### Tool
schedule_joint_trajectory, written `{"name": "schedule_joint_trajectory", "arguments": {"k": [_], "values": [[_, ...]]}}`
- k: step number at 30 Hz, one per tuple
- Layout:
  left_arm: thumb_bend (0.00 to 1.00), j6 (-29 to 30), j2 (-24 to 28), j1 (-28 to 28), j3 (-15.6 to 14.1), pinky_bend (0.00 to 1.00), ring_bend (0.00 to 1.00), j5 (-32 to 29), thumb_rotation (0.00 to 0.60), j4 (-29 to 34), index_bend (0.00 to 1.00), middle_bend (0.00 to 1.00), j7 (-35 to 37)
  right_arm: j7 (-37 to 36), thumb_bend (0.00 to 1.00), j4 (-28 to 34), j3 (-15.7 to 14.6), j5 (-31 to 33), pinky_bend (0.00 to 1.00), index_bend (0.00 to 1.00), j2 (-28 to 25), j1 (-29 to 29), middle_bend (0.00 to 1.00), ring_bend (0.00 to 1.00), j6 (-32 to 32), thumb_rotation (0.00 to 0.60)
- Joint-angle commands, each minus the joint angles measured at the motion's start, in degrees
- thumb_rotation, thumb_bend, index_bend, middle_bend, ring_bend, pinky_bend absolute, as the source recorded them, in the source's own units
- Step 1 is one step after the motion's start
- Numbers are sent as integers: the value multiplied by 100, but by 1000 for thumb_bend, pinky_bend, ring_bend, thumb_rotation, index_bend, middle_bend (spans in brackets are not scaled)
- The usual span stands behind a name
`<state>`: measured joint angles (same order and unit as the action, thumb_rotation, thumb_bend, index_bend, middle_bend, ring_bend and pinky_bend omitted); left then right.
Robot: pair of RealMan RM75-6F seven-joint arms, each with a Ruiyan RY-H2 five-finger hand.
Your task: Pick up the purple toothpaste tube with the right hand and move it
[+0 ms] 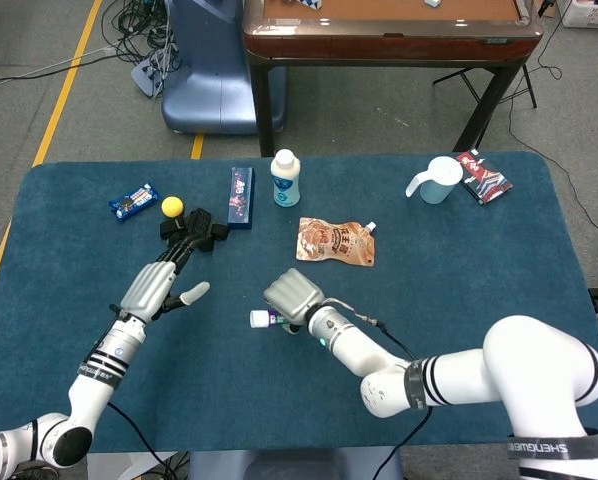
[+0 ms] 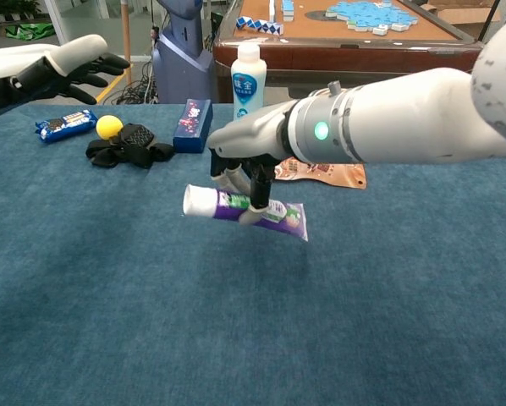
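Observation:
My right hand (image 2: 249,156) (image 1: 292,294) holds the purple toothpaste tube (image 2: 244,206) from above, fingers wrapped around its middle. The tube hangs level above the blue table, white cap (image 2: 195,200) pointing left. In the head view only the cap end of the tube (image 1: 262,319) shows under the hand. My left hand (image 1: 159,286) (image 2: 54,68) is open and apart from the tube, off to the left, fingers spread.
On the blue table (image 1: 459,260) lie a black object (image 1: 191,228), a yellow ball (image 1: 172,206), a blue snack pack (image 1: 133,202), a dark blue box (image 1: 240,196), a white bottle (image 1: 285,178), a brown pouch (image 1: 336,241), a pale blue jug (image 1: 437,179) and a red packet (image 1: 483,176).

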<state>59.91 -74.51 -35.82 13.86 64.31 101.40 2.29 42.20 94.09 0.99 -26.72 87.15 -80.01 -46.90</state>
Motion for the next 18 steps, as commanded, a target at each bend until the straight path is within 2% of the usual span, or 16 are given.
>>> {"name": "schedule_joint_trajectory", "arguments": {"k": [1, 5, 9, 13, 18], "values": [[0, 22, 29, 39, -26, 75, 0, -16, 0, 12, 0, 0, 2, 112, 122, -95, -51, 153, 359, 387, 198, -76, 395, 309, -57, 600], [0, 16, 51, 69, -59, 75, 0, -19, 0, 9, 0, 0, 4, 100, 100, -135, -29, 104, 332, 223, 287, -44, 283, 240, -136, 600], [0, 43, 85, 104, -69, 75, 0, -9, 0, -19, 0, 0, 16, -244, 91, 67, 166, -224, 290, 85, 86, 168, 156, 170, -335, 600], [0, 74, 180, 156, -64, 75, 0, -16, 0, -60, 0, 0, 38, -642, 90, 513, 290, -667, 283, 70, -461, 506, 142, 160, -579, 600], [0, 239, 328, 325, -102, 75, 0, -13, 0, -109, 0, 0, 70, -1186, 90, 1033, 238, -1335, 283, 70, -1138, 1152, 188, 160, -1108, 600]]}}
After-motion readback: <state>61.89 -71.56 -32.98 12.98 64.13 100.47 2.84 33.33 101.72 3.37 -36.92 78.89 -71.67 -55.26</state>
